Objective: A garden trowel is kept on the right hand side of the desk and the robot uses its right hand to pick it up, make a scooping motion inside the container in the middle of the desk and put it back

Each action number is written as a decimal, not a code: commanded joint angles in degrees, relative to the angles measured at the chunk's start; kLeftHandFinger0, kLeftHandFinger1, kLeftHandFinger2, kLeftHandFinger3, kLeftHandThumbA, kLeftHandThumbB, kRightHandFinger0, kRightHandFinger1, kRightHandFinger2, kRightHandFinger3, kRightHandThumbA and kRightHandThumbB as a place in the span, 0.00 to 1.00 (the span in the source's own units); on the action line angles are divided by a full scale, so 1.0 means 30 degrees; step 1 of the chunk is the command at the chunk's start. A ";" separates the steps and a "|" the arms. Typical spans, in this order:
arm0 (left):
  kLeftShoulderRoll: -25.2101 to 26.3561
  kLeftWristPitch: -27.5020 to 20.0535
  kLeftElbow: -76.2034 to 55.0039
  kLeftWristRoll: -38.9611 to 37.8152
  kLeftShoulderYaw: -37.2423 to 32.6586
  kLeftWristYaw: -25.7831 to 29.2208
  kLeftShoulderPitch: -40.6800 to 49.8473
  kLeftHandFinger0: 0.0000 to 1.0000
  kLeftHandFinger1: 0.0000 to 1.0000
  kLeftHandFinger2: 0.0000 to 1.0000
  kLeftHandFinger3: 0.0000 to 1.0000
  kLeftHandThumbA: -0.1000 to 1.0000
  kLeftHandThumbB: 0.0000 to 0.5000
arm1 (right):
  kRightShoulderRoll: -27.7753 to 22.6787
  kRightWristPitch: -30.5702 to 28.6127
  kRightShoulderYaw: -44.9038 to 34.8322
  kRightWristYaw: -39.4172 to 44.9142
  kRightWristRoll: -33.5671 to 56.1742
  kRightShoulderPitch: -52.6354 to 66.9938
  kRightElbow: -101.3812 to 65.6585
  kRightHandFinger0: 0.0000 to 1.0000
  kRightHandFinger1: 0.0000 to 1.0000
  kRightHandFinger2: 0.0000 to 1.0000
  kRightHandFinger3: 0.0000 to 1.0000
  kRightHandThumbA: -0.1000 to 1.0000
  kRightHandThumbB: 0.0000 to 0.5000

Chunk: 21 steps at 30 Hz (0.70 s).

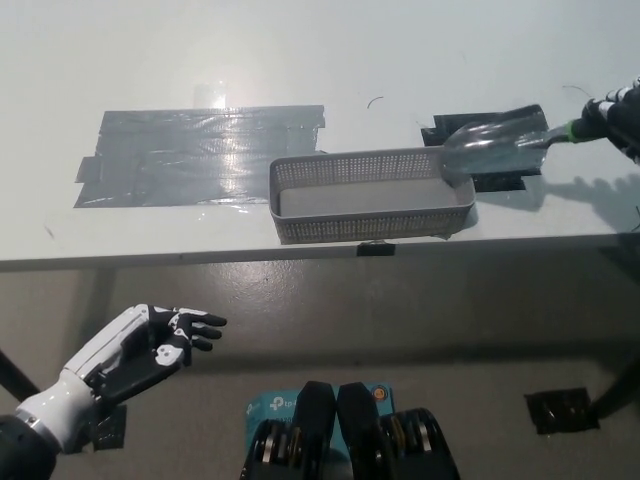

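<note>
- The black right hand (618, 115), far right of the container (360, 225), has its fingers wrapped round the handle of the garden trowel (492, 143), apparently gripping the far end for reach.
- The blade tilts down over the container's right end, tip at the rim, an angle suited to scooping; contact cannot be made out.
- Black tape (503, 183) just right of the container likely marks the trowel's resting spot.
- The white left hand (140, 345) rests below-left of the container, fingers spread, holding nothing.
</note>
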 commanded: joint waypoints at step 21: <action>0.0579 0.0413 -0.1009 -0.0374 -0.0225 -0.0258 -0.1041 0.84 0.77 0.75 0.69 1.00 0.00 | -0.0950 -0.2008 0.1271 0.0178 -0.2462 -0.0957 -0.2721 0.00 0.00 0.21 0.01 0.00 0.00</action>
